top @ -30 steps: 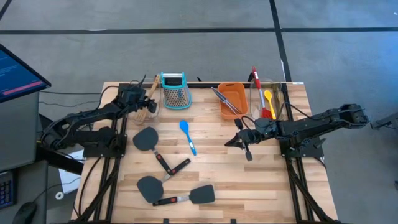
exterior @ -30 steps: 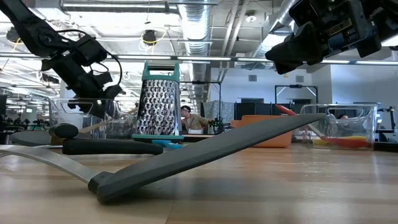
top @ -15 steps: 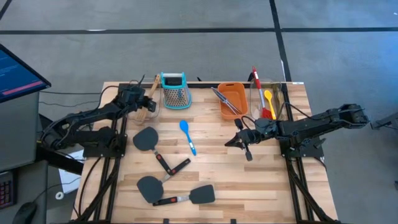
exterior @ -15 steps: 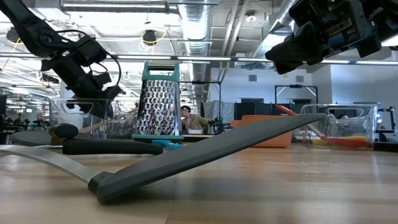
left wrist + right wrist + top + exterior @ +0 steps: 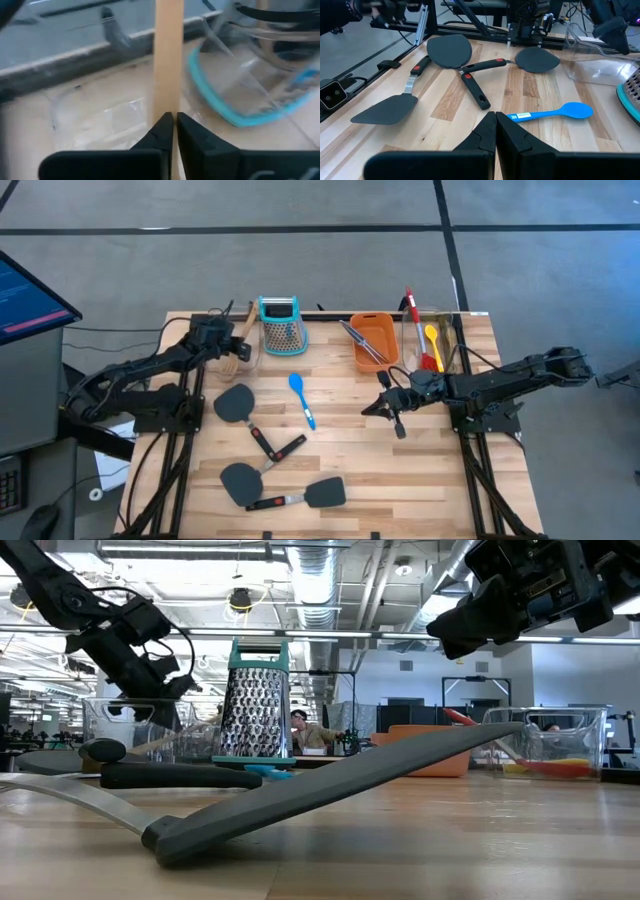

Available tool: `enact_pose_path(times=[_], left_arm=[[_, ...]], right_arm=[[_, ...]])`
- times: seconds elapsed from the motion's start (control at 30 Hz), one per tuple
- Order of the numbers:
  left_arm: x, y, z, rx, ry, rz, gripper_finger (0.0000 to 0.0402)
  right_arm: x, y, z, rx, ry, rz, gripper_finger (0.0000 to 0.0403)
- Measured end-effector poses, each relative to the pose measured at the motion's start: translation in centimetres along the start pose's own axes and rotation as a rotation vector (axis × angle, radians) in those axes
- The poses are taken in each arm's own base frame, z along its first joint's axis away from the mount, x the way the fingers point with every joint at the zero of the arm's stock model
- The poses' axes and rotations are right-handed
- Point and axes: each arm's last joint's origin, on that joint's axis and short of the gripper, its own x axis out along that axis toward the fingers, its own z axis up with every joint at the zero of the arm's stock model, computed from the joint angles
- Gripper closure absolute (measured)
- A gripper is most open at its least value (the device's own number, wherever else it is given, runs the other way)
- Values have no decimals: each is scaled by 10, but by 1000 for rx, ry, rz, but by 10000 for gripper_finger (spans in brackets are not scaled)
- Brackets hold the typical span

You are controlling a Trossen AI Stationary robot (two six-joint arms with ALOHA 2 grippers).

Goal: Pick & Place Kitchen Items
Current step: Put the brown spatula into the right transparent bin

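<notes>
- Grey floor (image 5: 300,260) is spreading beyond my table.
- A monitor (image 5: 25,295) is glowing off past my left fingers.
- Ceiling ducts (image 5: 320,580) are running overhead.

A teal-topped box grater (image 5: 281,325) stands beside an orange tub (image 5: 385,332) on the wooden table (image 5: 440,480).

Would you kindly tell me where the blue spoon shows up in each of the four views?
High view: the blue spoon lies mid-table, just in front of the box grater.
Low view: only a sliver of it shows below the grater, behind a black handle.
Left wrist view: not in it.
Right wrist view: it lies on the wood beyond the right pincer.
Shared landmark: the grater.
</notes>
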Motion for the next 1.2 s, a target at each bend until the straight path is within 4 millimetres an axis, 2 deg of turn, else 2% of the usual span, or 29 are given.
enact_pose_path(times=[0.07,0.17,0.27,0.33,0.43,0.57,0.7,0.77,1.03,1.2], left_arm=[[-7,-3,8,-27,-27,-73,386],[-20,-9,32,-49,-132,-162,391],[-29,-14,42,-36,-138,-184,399],[-33,-16,48,-28,-111,-143,400],[-33,-14,48,-13,53,-21,400],[-24,-18,62,-8,163,16,400],[-9,-26,83,3,176,30,400],[0,-26,87,12,181,93,400],[39,-25,68,53,331,190,394],[44,-25,65,57,344,202,367]], right_arm=[[0,0,0,0,0,0,403],[0,0,0,0,1,0,403],[0,0,0,-1,5,0,403],[0,0,-1,-1,12,1,403],[0,0,-1,-1,13,1,403],[0,0,-1,-24,14,1,403],[0,0,-1,-26,14,1,403],[0,0,-2,-25,23,2,403],[0,1,-7,-17,74,7,403],[0,1,-7,-16,74,5,403]])
